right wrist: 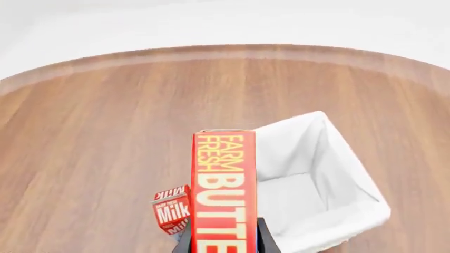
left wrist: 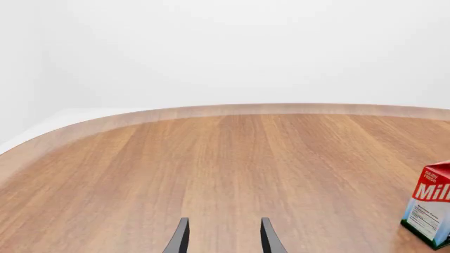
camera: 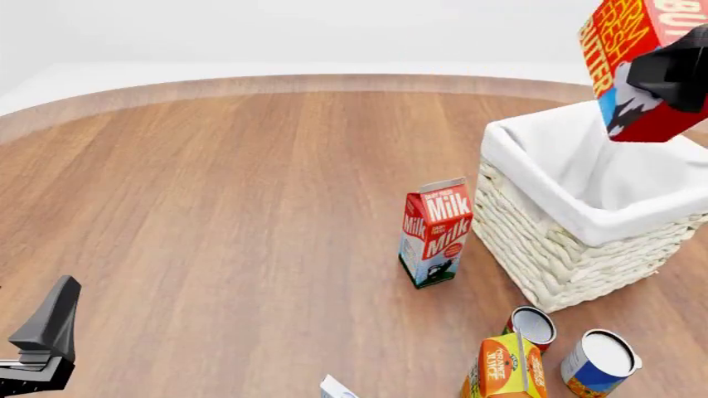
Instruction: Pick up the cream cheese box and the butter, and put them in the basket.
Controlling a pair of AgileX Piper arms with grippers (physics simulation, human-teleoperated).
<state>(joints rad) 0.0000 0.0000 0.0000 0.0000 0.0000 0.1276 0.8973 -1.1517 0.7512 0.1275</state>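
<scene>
Butter (camera: 636,58) in right pincer (camera: 672,70), above basket (camera: 553,249).

We see our left pincer (left wrist: 223,237) with its two dark fingers (left wrist: 180,238) held apart and nothing between them, poised over the bare wooden tabletop (left wrist: 211,168). A red-and-white milk carton (left wrist: 430,205) stands upright near the view's edge, partly cut off. The tabletop's curved pale rim meets a white backdrop beyond.

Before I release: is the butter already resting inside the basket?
No; in the front view the butter hangs in the right gripper, above the basket.
</scene>
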